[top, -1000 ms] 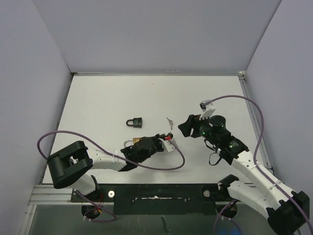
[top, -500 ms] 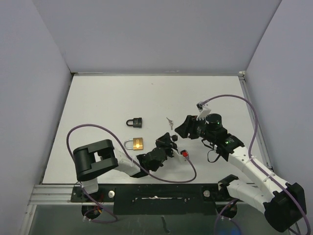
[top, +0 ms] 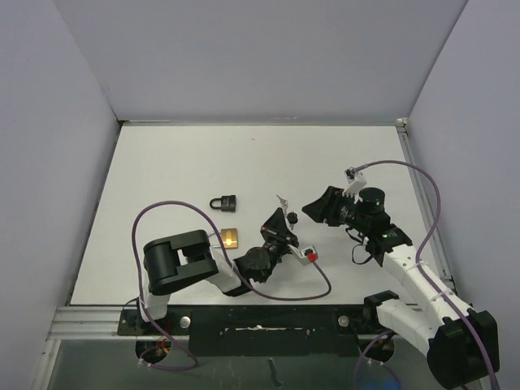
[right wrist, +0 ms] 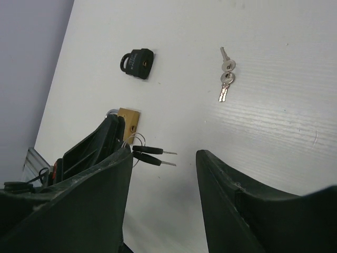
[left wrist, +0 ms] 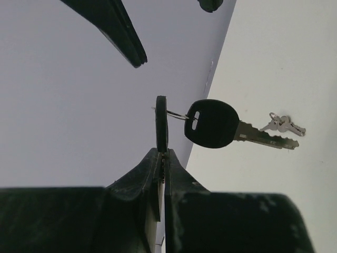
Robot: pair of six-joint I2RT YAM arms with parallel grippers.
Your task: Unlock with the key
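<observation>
2 padlocks: black padlock (top: pixel 226 201), brass padlock (top: pixel 230 238) beside left tool (top: pixel 275 219). 2 black keys (right wrist: pixel 147 150) on ring; 2 silver keys (top: pixel 282 201) on tabletop (top: pixel 179 162) just ahead. Left tool clamped on one black key; right tool (right wrist: pixel 164 153) approx. half apart, empty.

Two padlocks (right wrist: pixel 138 62); seemingly two key bunches (right wrist: pixel 226 79).
</observation>
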